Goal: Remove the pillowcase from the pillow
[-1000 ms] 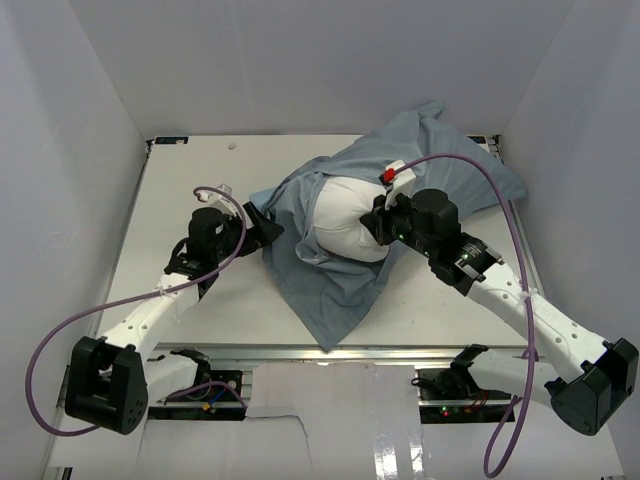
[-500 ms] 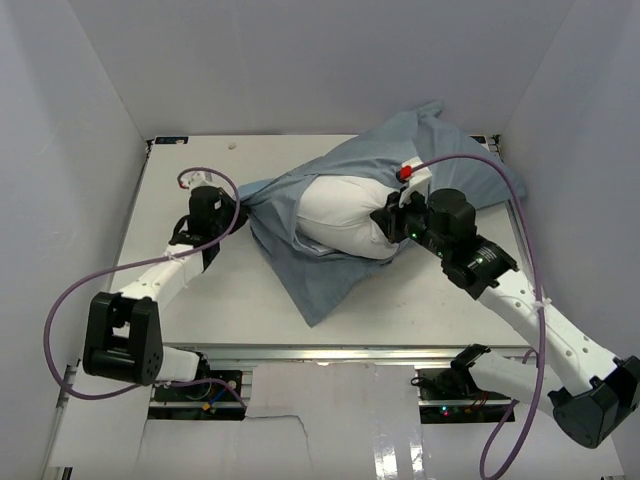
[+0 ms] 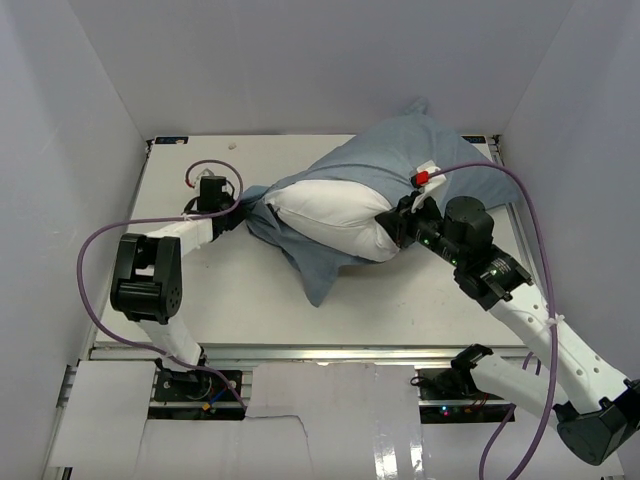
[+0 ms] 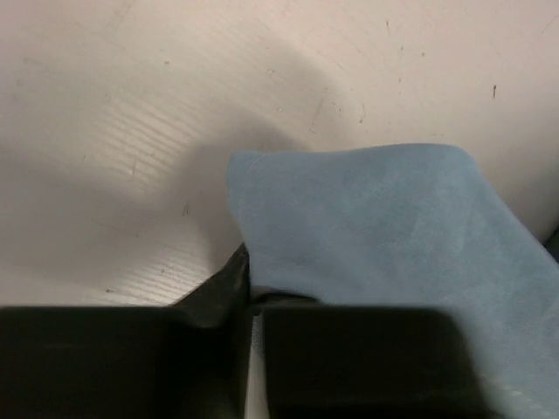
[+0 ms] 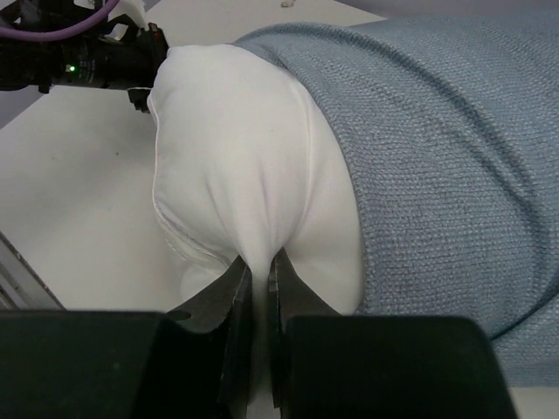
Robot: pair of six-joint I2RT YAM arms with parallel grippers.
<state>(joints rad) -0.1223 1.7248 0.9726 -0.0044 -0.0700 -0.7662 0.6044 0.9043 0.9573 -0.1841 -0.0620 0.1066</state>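
Two claws (image 4: 253, 301) (image 5: 259, 266) pinch: pillowcase (image 4: 367, 227) left; pillow (image 5: 236, 157) right

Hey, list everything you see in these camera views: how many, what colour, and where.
pillowcase: one, grey-blue, far middle of the table, wrapped over part of the pillow
pillow: one, white, partly bared at the pillowcase's near side
table: one, white, under everything
enclosure walls: three, white, left, far and right of the table
cables: two, purple, one looping along each arm
arms: two, white and black, reaching in from the near edge
left gripper: one, black, shut on the pillowcase's left corner
right gripper: one, black, shut on a pinch of the pillow
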